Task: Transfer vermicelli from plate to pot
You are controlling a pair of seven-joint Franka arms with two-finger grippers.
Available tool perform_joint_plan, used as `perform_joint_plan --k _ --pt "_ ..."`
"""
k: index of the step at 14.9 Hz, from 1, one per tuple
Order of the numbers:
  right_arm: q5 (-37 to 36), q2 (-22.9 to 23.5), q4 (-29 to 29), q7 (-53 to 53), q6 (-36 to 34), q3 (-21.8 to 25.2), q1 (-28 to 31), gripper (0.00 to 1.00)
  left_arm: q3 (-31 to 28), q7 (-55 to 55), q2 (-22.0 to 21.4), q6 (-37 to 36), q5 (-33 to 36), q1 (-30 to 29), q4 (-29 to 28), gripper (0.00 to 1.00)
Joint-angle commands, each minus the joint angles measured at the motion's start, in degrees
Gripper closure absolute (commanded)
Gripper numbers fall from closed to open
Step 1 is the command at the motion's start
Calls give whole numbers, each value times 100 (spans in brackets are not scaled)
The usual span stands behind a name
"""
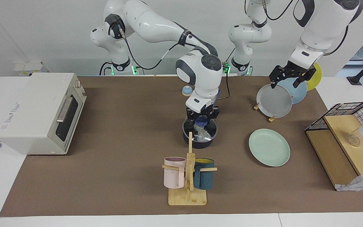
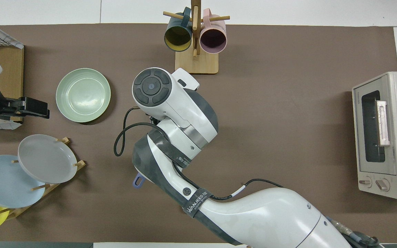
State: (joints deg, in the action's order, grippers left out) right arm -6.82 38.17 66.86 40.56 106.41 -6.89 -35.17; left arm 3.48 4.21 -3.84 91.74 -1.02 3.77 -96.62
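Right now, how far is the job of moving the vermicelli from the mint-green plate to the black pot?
Nearly done. The round pale mint-green plate lies bare, and translucent whitish vermicelli sits inside the small black pot. In hand: the right gripper is low over the pot, shut at the lid's blue knob; whether it grips it is unclear. Left: release and withdraw. The left gripper waits open over the plate rack.
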Motion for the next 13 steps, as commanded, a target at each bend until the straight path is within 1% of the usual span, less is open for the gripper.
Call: perform_joint_plan --k 1,6,13 --pt "-4 -248 468 66 292 -23 28 100 -50 -26 -29 -25 58 81 64 0" --pt "5 -266 495 75 275 -23 20 100 -49 -34 -73 -42 49 72 38 0" --pt "75 -275 451 66 72 -32 46 100 -58 -35 -73 2 49 54 20 0"
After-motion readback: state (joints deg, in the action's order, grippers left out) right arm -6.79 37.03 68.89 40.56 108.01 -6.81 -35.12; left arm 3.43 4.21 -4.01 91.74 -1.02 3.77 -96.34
